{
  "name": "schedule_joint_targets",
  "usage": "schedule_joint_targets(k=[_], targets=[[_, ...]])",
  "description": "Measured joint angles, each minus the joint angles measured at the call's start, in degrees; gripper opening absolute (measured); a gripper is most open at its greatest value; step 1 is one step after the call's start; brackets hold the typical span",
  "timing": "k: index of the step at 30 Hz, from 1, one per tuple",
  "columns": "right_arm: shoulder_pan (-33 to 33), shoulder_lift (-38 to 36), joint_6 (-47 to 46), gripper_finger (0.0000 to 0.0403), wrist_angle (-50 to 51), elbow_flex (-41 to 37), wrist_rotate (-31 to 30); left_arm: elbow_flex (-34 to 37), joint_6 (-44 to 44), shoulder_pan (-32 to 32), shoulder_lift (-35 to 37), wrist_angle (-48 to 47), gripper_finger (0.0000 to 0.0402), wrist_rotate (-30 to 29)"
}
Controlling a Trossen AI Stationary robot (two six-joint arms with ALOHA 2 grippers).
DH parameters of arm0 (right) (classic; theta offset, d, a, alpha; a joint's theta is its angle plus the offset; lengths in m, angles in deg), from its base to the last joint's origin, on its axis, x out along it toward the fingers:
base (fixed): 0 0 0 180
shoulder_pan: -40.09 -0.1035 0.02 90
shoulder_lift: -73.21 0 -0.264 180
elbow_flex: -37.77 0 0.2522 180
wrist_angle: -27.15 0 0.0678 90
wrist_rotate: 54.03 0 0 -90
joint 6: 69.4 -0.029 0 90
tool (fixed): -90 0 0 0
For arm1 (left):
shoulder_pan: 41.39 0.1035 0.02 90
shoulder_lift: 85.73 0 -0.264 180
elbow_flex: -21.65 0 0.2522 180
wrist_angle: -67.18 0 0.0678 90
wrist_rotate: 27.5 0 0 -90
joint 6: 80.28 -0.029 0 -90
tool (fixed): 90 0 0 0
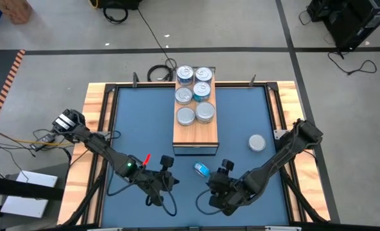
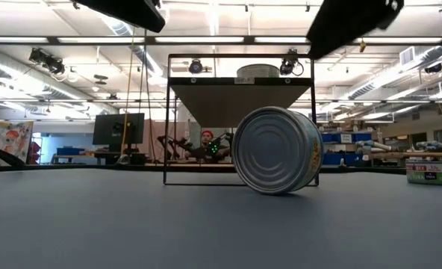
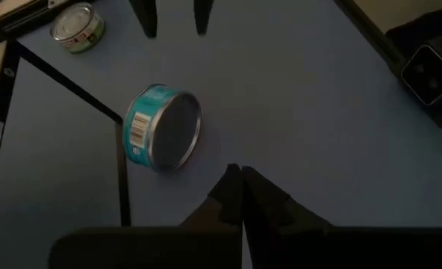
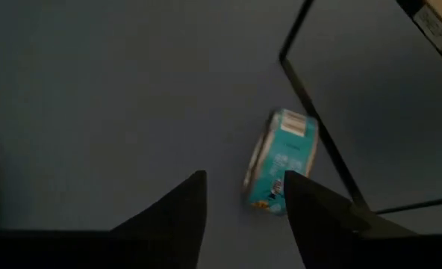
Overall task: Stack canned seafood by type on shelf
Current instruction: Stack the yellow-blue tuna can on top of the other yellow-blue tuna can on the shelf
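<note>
From above, the shelf (image 1: 196, 112) carried six silver-lidded tins (image 1: 194, 94) in two columns from its far end to past its middle. A teal tin (image 1: 201, 169) lay on the blue mat (image 1: 138, 115) just off the shelf's near end, between my left gripper (image 1: 166, 181) and my right gripper (image 1: 217, 185); another tin (image 1: 257, 142) sat flat to the right.

At table level a tin (image 2: 277, 150) stood on its rim, ribbed end facing the camera — axis level.

My left wrist showed my fingers pressed together, the teal tin (image 3: 161, 128) on edge, barcode visible.

My right wrist showed my fingers (image 4: 178, 209) spread, empty — the teal tin (image 4: 281, 161) just beyond them beside the shelf's dark frame (image 4: 318, 127).
</note>
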Motion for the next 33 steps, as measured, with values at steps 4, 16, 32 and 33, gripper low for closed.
schedule_joint_targets(k=[4, 16, 32, 33], targets=[[0.0, 2.3, -3.3, 0.0212, 0.9, 0.0, -2.5, 0.0, -0.1, 0.2, 0.0, 0.0, 0.0011, -0.3], [0.9, 6.5, -8.6, 0.0294, 1.4, 0.0, -11.6, 0.0, 2.8, 0.7, 0.0, -1.2, 0.0137, -1.3], [4.0, 13.4, -11.2, 0.0319, 1.3, 0.0, -13.0, 10.3, 6.4, 1.7, 0.0, 7.3, 0.0168, -5.0], [4.1, 13.6, -11.1, 0.0308, 1.5, 0.0, -13.0, 10.3, 6.4, 1.7, 0.0, 7.8, 0.0168, -5.0]])
